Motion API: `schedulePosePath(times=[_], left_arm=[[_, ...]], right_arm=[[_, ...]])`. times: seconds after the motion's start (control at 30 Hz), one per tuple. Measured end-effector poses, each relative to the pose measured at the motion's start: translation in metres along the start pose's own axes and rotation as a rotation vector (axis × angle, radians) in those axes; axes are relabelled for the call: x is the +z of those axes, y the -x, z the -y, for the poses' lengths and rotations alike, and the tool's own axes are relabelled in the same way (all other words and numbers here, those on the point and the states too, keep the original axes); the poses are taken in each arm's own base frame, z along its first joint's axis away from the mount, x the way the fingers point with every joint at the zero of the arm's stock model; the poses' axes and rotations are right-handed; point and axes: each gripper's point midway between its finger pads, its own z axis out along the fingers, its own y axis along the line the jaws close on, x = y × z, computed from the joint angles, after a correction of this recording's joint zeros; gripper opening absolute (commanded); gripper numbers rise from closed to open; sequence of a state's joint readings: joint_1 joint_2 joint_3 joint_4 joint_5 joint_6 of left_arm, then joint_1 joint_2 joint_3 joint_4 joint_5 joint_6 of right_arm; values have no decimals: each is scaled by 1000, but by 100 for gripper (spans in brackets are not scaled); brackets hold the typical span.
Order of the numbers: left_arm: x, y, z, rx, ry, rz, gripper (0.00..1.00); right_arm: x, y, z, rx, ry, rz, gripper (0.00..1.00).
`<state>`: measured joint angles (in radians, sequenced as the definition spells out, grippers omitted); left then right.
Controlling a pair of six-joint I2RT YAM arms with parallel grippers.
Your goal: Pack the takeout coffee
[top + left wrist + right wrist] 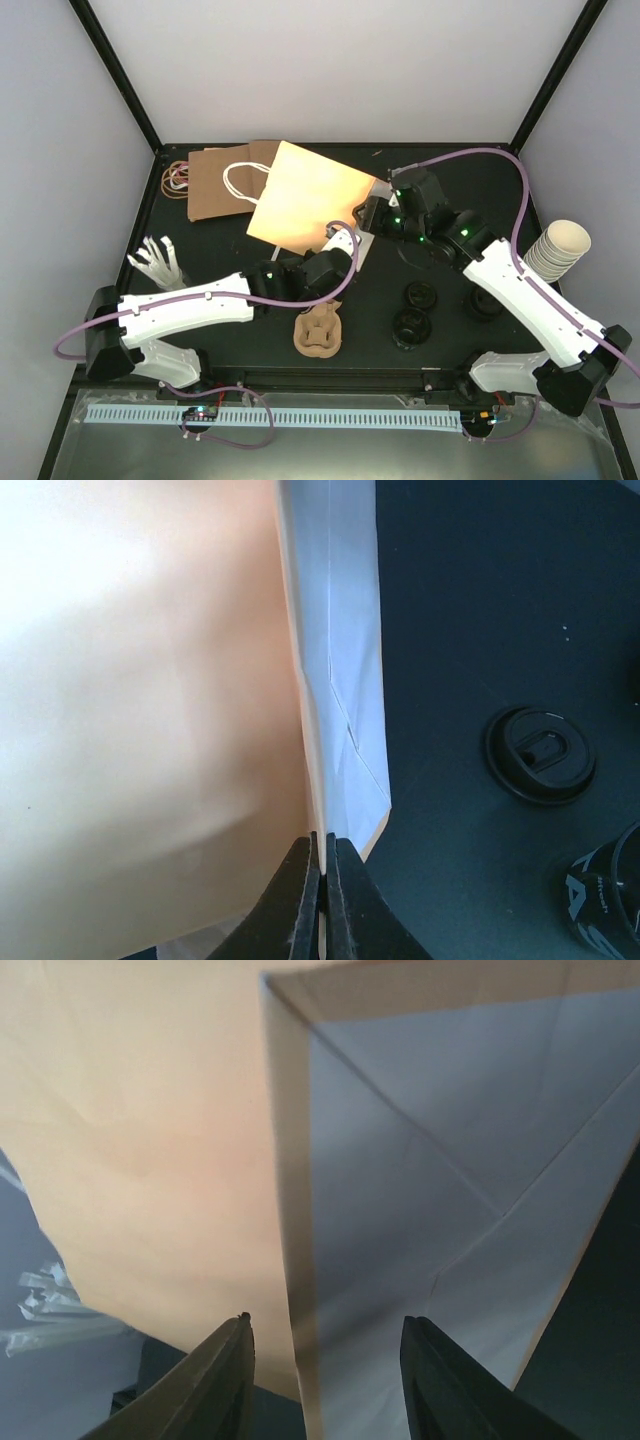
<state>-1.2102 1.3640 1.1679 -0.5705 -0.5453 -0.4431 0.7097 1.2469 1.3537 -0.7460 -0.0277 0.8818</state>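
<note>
Three black things, a takeout coffee cup and a loose lid among them, stand on the black table right of centre: one, one and one. In the left wrist view I see one lid and part of a cup. A tan paper bag is raised at an angle over the table's middle. My left gripper is shut on the bag's lower edge. My right gripper stands open, its fingers either side of the bag's folded edge without touching it.
A brown pulp cup tray lies near the front edge. A stack of cream paper cups leans at the right. A second flat brown bag with white handles, rubber bands and white plastic cutlery lie to the left.
</note>
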Motion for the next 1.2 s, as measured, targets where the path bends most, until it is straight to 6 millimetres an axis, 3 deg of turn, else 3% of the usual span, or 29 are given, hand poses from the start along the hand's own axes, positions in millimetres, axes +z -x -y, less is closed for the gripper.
schedulePosePath(times=[0.33,0.67,0.77,0.9,0.97,1.13,1.2], left_arm=[[6,-4,2,32,24,-5,1],[4,-4,4,46,27,0,1],[4,-4,4,50,31,3,2],[4,-4,4,54,38,7,8],[3,-4,4,54,37,7,15],[2,-5,7,59,26,4,61],[1,-5,9,52,10,-4,70]], right_arm=[[11,-19,9,12,-24,-44,27],[9,-21,11,26,-25,-46,15],[8,-21,11,27,-22,-44,6],[6,-21,11,30,-21,-41,1],[6,-21,12,30,-22,-39,1],[5,-22,20,20,-45,-22,1],[3,-21,24,12,-58,-11,1]])
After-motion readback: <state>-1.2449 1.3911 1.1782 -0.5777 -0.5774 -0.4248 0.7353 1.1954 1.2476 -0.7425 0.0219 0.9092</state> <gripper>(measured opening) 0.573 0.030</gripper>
